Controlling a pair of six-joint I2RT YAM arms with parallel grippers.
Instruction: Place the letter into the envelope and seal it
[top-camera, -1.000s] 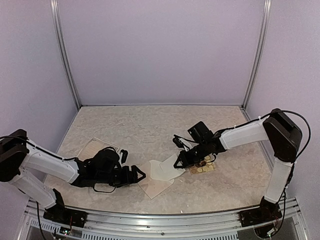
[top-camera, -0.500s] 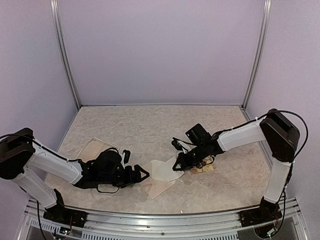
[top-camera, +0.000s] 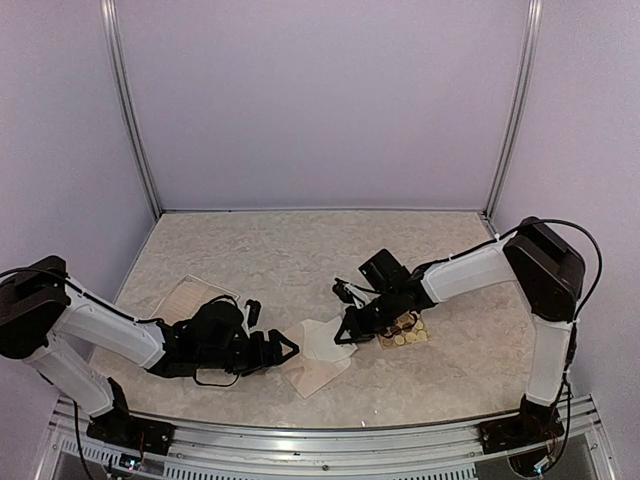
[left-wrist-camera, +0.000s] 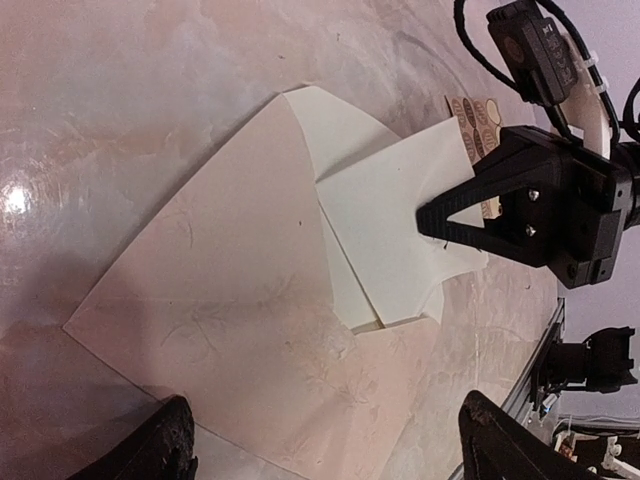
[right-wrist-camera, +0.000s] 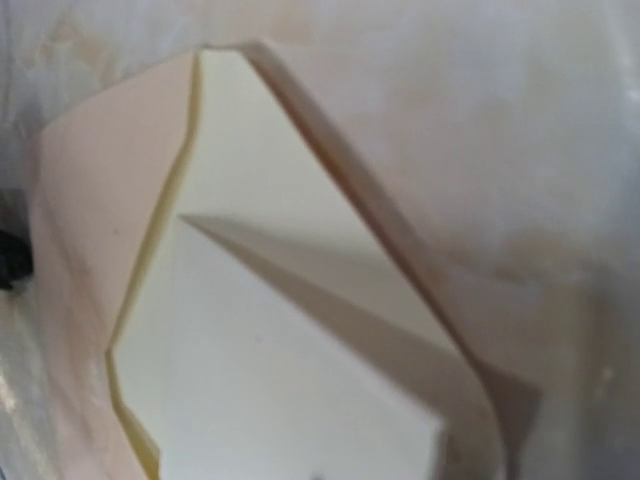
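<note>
Cream-beige envelope (left-wrist-camera: 230, 300) flat, open, pale letter (left-wrist-camera: 390, 230) partly inside

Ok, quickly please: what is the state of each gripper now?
Left gripper: open, holding nothing.
Right gripper: shut on the letter.

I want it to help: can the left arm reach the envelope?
Probably yes. The left hand is open right beside the envelope, with nothing between them; the right hand holds the letter on the far side.
</note>
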